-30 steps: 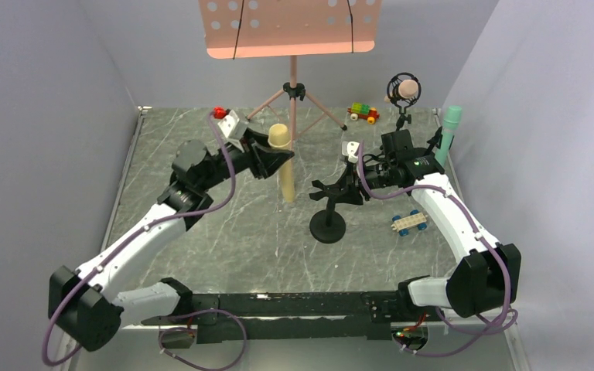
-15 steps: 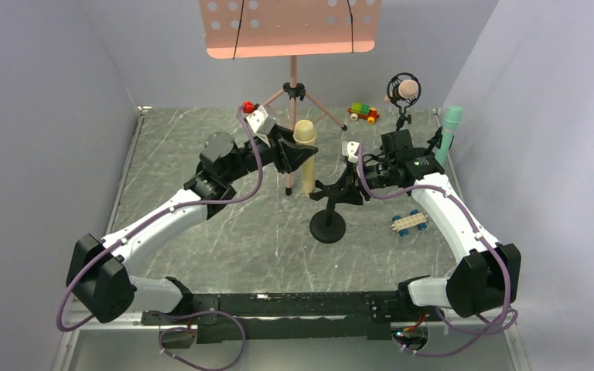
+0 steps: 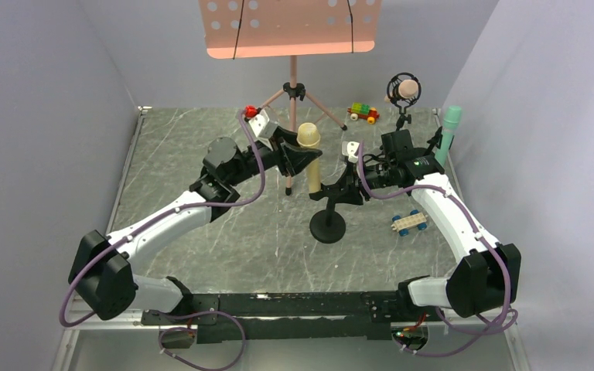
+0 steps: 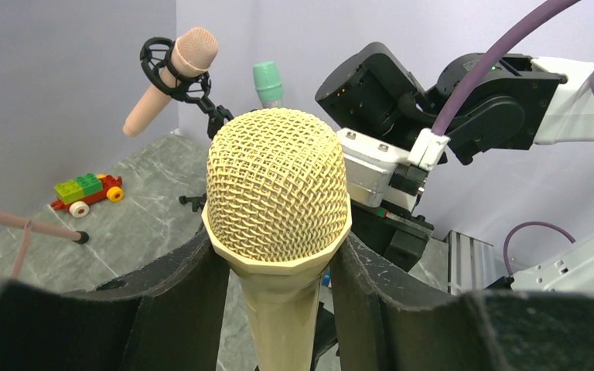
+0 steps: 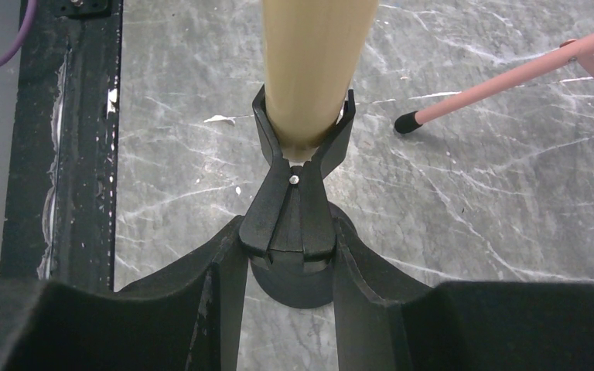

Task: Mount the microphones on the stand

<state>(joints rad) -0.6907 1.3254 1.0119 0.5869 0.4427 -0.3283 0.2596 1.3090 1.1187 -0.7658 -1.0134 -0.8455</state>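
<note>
We have the left pincer [image 4: 277, 278] clamped on the pale yellow microphone [image 4: 276, 185], one finger either side of the neck just under the mesh head, with the body hanging upright below them. The right pincer [image 5: 288, 249] pinches the black clip [image 5: 290, 202] of the desk stand [image 3: 328, 226]. Right ahead of its fingertips, the yellow shaft sits between the clip's two prongs [image 5: 267, 127]. The job now, as we read it, is seating. We want the shaft pressed straight across towards the right pincer and fully back into the fork, kept upright so it doesn't lever the prongs sideways. Meanwhile the right pincer should stop the clip swivelling and the round base [image 5: 290, 292] tipping. We'd let go on the left only once the prongs hug the shaft. Beyond the left pincer, the salmon pink microphone [image 4: 172, 73] rides in its own mount [image 4: 157, 63], with the teal microphone [image 4: 267, 81] upright beside it.
</note>
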